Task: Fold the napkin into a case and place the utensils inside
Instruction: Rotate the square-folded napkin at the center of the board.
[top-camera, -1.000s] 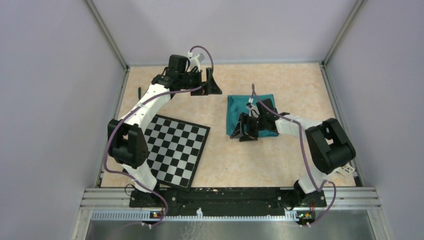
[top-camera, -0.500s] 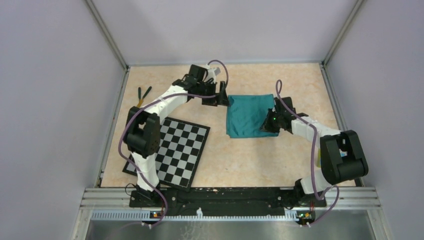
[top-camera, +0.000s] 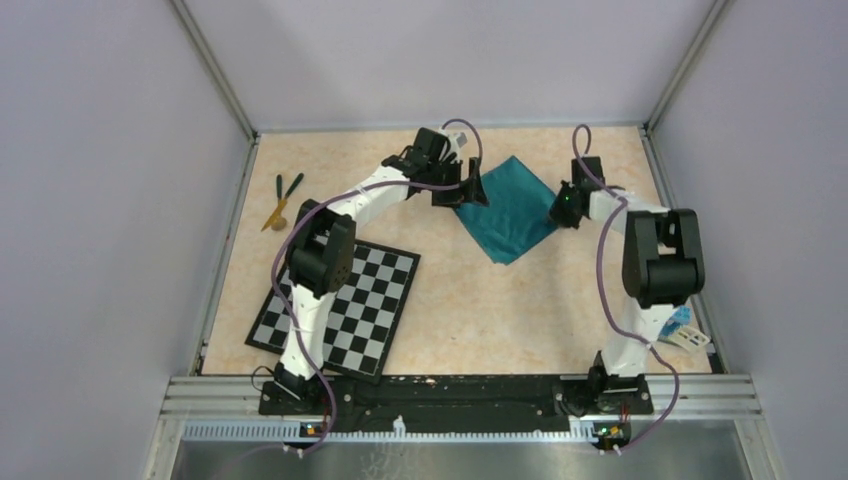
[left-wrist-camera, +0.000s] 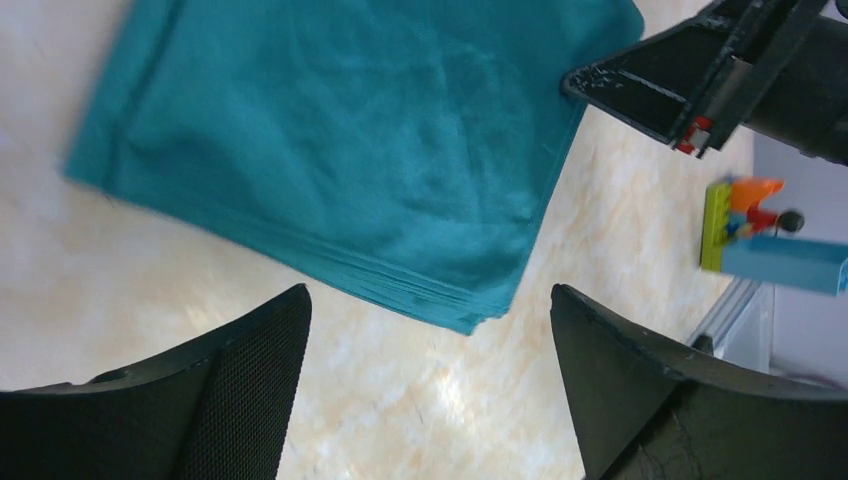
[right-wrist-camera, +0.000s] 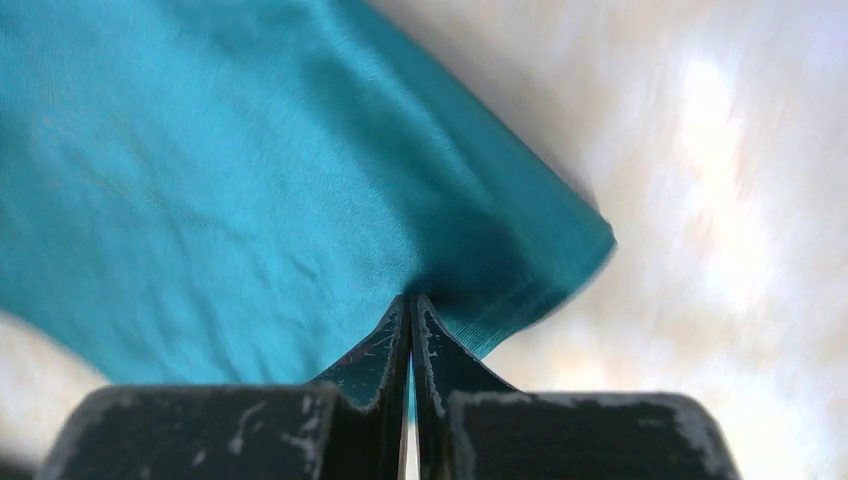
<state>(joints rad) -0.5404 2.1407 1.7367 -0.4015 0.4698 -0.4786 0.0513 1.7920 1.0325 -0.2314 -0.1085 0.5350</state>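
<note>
The teal napkin (top-camera: 510, 207) lies folded flat on the table, turned like a diamond. My right gripper (top-camera: 562, 208) is at its right corner, jaws shut on the cloth; in the right wrist view the fingertips (right-wrist-camera: 411, 305) pinch the napkin (right-wrist-camera: 250, 180) near a corner. My left gripper (top-camera: 468, 192) stands open at the napkin's left corner. Its wrist view shows the napkin (left-wrist-camera: 350, 140) just ahead of the spread fingers (left-wrist-camera: 250, 370), not between them. The utensils (top-camera: 282, 198), slim dark green and tan sticks, lie at the far left by the wall.
A checkerboard mat (top-camera: 340, 300) lies at the near left beside the left arm. Blue-and-green toy blocks (top-camera: 683, 325) sit at the near right edge, also seen as toy blocks (left-wrist-camera: 760, 235) in the left wrist view. Frame rails border the table.
The right gripper shut on the napkin and dragged it toward the back, turning it into a diamond. The left arm swung right to the napkin's left corner, uncovering the utensils.
</note>
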